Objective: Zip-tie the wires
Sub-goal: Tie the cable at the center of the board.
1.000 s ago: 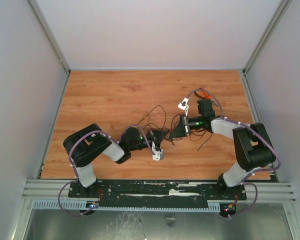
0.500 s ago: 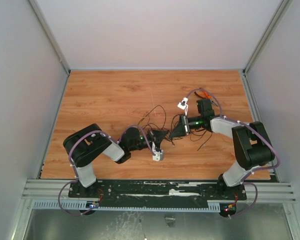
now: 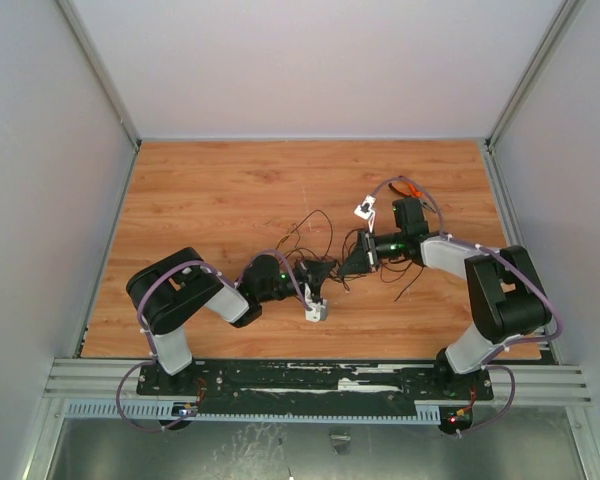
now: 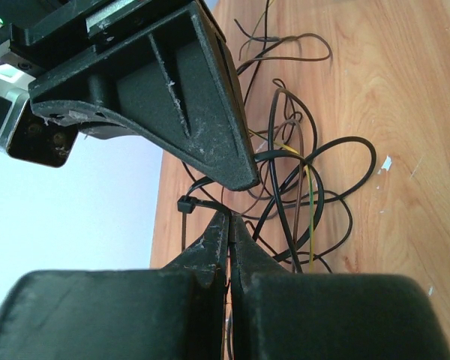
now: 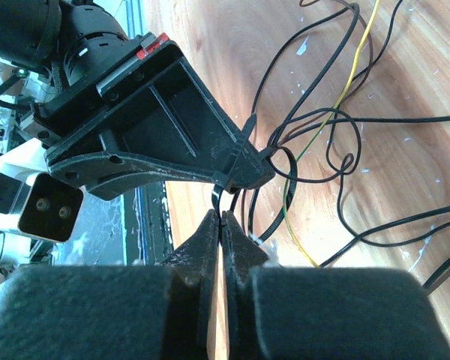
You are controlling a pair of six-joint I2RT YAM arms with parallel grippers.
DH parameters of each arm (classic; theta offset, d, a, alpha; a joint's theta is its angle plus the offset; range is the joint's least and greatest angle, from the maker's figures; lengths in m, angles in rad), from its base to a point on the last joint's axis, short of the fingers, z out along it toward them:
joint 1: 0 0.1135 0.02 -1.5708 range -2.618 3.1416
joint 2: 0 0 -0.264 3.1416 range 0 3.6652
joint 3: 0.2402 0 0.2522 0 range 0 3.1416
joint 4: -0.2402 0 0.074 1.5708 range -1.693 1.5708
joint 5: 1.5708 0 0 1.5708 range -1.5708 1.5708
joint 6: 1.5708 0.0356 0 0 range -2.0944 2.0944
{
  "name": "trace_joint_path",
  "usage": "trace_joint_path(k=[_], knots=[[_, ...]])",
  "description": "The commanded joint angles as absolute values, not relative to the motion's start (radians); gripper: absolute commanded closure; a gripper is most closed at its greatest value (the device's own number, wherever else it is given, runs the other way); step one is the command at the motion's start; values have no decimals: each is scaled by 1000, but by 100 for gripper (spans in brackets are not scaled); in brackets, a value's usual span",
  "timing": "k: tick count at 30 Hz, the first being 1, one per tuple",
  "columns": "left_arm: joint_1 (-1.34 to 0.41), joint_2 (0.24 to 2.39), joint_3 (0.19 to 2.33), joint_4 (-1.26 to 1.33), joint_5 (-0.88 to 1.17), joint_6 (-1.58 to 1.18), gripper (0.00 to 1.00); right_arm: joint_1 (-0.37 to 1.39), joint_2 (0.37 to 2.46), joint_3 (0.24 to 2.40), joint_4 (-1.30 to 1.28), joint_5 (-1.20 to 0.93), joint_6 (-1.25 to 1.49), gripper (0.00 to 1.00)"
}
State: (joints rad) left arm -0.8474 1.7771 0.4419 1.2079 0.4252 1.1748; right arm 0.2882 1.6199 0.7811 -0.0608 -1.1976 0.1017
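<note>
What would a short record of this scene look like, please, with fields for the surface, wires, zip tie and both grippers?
surface: wooden table
wires: thin dark tangle, loose loops spread on the table, one yellow strand among them
zip tie: black, its head at the tangle's edge, near both grippers' tips
left gripper: jaws shut, tips at the tangle
right gripper: jaws shut, tips close to the left gripper's
held: unclear whether either gripper pinches the zip tie

Left arm (image 3: pixel 185 300) and right arm (image 3: pixel 505 295) had black joints, pale grey links, lilac cables (image 3: pixel 270 253), green LEDs (image 3: pixel 282 273). Gripper fingers (image 4: pixel 202 255) were scuffed matte black.
</note>
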Motion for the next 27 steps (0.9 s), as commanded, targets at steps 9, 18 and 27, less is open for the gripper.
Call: trace_joint_path(k=[9, 18, 27], knots=[[-871, 1766, 446, 1218, 467, 1185, 100, 304, 1513, 681, 118, -1092, 140, 100], [-873, 1762, 449, 1206, 471, 1193, 100, 328, 1420, 584, 273, -990, 215, 100], [-877, 1752, 461, 1149, 475, 1239, 100, 360, 1393, 558, 314, -897, 248, 100]])
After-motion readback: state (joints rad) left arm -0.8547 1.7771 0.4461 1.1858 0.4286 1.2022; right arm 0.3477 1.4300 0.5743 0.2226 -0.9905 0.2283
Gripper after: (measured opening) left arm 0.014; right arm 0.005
